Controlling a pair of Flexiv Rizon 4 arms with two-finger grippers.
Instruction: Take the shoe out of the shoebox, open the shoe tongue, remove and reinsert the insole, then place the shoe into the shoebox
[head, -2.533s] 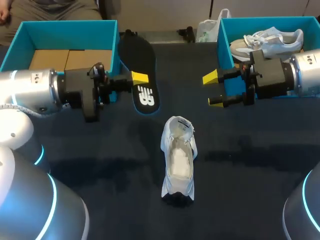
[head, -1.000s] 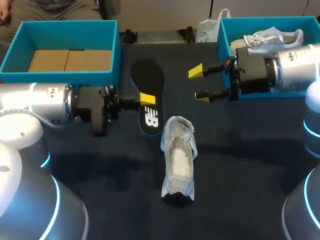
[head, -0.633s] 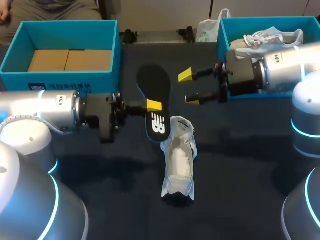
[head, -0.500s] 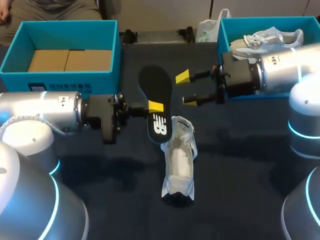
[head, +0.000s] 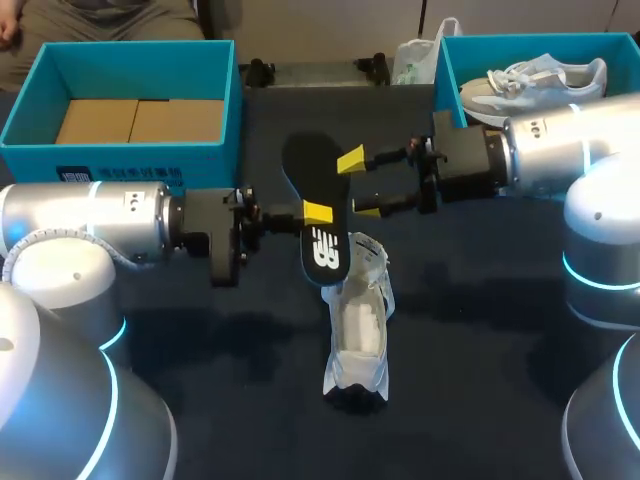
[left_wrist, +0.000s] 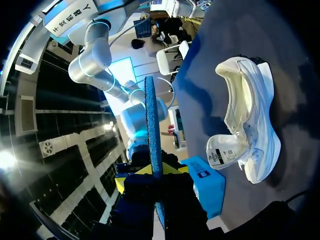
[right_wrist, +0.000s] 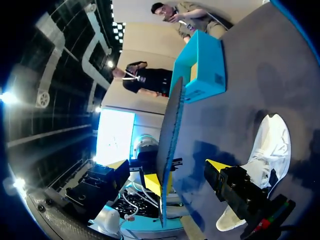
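Above the middle of the dark table (head: 480, 330), my left gripper (head: 318, 212) is clamped on a flat black insole with a blue edge (head: 308, 172), one yellow tip pressing each face about midway along its length. From the left wrist view the insole (left_wrist: 152, 125) shows edge-on, running straight out from between the left gripper's tips (left_wrist: 155, 172).

My right gripper (head: 358, 186) comes in from the other side with its fingers spread wide. The right wrist view shows the insole (right_wrist: 171, 135) standing edge-on in the gap of the right gripper (right_wrist: 183, 174), about midway between the two fingers. Neither finger touches it.

A white fabric shoe (head: 358, 325) lies on the table just nearer than the insole, its opening facing up and its tongue folded outward. The insole's printed end hangs well above that tongue, clear of it. Both wrist views show the shoe (left_wrist: 250, 125) (right_wrist: 265, 150) resting on the table beside the grippers.

At the far left corner sits an open teal shoebox (head: 120, 48) with brown cardboard in its bottom. At the far right, a second teal box (head: 445, 70) holds another pale sneaker (head: 535, 80).
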